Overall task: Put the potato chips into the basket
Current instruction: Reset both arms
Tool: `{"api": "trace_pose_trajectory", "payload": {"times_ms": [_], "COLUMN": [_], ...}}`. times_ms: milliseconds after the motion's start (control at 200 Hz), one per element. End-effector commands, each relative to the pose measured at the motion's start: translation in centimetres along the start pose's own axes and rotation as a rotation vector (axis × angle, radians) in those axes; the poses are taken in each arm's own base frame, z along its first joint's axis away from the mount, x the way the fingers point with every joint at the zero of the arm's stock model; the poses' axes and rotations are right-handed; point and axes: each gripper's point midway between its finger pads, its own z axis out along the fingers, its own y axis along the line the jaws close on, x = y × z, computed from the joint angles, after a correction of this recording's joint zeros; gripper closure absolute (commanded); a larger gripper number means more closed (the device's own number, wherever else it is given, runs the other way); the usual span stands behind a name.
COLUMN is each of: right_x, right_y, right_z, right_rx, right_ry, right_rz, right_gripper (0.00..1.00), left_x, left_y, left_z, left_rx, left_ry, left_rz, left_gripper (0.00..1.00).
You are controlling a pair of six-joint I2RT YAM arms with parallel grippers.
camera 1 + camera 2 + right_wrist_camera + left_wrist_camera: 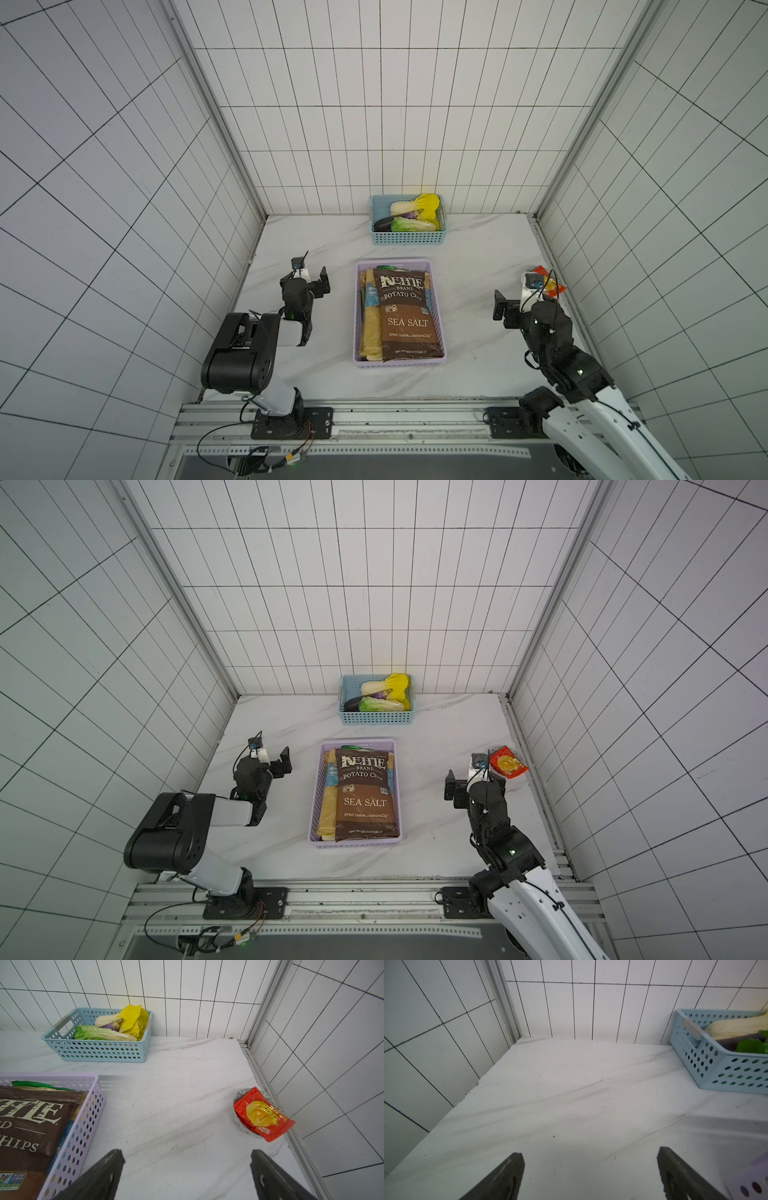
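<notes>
The lilac basket lies at the table's middle, and its perforated wall shows in the right wrist view. Inside, a dark brown Kettle bag of potato chips lies flat on top. A tan bag sticks out beside it, and a green bag's edge shows at the far end. My left gripper hangs open and empty left of the basket. Right of the basket my right gripper is open and empty over bare tabletop.
A light blue basket with toy vegetables stands against the back wall. A small bowl holding a red-and-yellow packet sits at the right edge, just beyond my right gripper. Tiled walls close three sides.
</notes>
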Motion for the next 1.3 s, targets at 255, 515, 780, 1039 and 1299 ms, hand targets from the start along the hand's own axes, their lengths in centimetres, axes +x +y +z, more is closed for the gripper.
{"api": "trace_pose_trajectory", "payload": {"times_ms": [255, 515, 780, 1039, 1299], "right_x": [-0.9, 1.2, 6.7, 6.3, 7.0], "right_y": [-2.5, -3.2, -4.5, -3.7, -6.5], "right_z": [3.9, 9.8, 12.7, 16.3, 19.0], "right_rx": [0.069, 0.104, 0.169, 0.118, 0.136], "right_ry": [0.011, -0.114, 0.019, 0.067, 0.122], "right_rz": [0.043, -0.017, -0.068, -0.084, 0.042], "right_gripper": [0.01, 0.01, 0.01, 0.01, 0.01], "left_x": [-0.1, -0.1, -0.1, 0.0, -0.1], "left_y": [0.2, 0.2, 0.2, 0.2, 0.2], "left_z": [0.2, 0.2, 0.2, 0.2, 0.2], "left_rx": [0.014, 0.015, 0.015, 0.016, 0.016], "left_ry": [0.029, 0.031, 0.030, 0.031, 0.030], "left_rz": [-0.036, -0.036, -0.037, -0.036, -0.037], "left_gripper": [0.02, 0.02, 0.02, 0.02, 0.02]}}
